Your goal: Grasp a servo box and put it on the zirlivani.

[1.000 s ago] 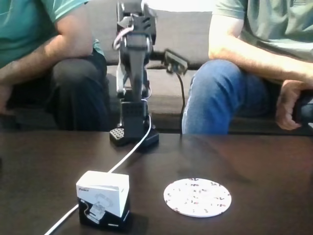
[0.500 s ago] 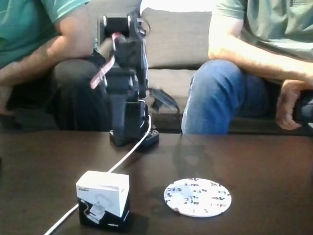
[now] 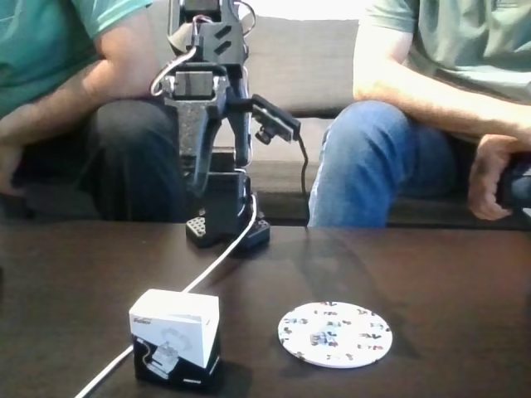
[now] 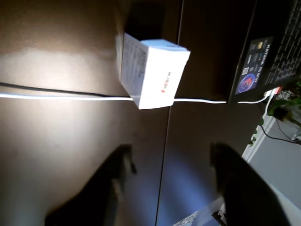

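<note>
The servo box [image 3: 176,336] stands at the front left of the dark table, white on top and black below. In the wrist view the servo box [image 4: 153,73] shows its white top, well ahead of my fingers. The zirlivani [image 3: 334,333], a flat white speckled disc, lies to the right of the box with nothing on it. My gripper [image 3: 197,170] hangs at the back of the table, just in front of the arm's base, far from both. In the wrist view my gripper [image 4: 171,183] is open, its two dark fingers [image 4: 103,188] spread wide with only table between them.
A white cable [image 3: 217,264] runs from the arm's base [image 3: 228,228] past the box to the front edge. Two people sit on a sofa behind the table, knees [image 3: 365,166] close to its far edge. A dark stickered device [image 4: 263,61] lies beyond the box.
The arm has swung and ended slightly lower: the wrist camera dropped low and rose again, and the gripper now points down toward the table. Box and disc have not moved.
</note>
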`<control>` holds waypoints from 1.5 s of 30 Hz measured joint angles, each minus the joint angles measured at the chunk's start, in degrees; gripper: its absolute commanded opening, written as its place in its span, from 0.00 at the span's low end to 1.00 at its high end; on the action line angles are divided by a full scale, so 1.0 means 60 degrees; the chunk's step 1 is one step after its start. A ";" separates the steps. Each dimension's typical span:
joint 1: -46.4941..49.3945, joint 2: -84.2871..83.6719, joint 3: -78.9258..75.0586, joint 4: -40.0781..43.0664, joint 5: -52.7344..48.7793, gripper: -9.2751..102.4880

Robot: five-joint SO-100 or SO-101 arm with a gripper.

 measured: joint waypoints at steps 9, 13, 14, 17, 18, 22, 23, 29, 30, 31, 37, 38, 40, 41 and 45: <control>0.0571 0.0000 0.0952 -0.0117 -0.0352 0.41; 0.0527 0.0000 0.1743 -0.0483 -0.0425 0.42; 0.0586 0.0000 0.1934 -0.0674 -0.0454 0.42; 0.0732 0.0000 0.2314 -0.1289 -0.0483 0.42; 0.0732 0.0000 0.2329 -0.1436 -0.0483 0.42; 0.0630 -0.0645 0.2095 -0.1406 -0.0454 0.43; 0.0630 -0.1011 0.1846 -0.1201 -0.0396 0.43; 0.0747 -0.3970 -0.0703 0.0366 -0.0337 0.43; 0.0747 -0.4395 -0.1157 0.0601 -0.0337 0.43; 0.0776 -0.4775 -0.1582 0.0806 -0.0337 0.43; 0.0762 -0.5815 -0.4028 0.2051 -0.0337 0.43; 0.0703 -0.5830 -0.4424 0.2227 -0.0337 0.43; 0.0513 -0.5962 -0.5171 0.2563 -0.0264 0.43; 0.0425 -0.5991 -0.5464 0.2710 -0.0190 0.43; 0.0454 -0.6021 -0.5903 0.2886 -0.0059 0.43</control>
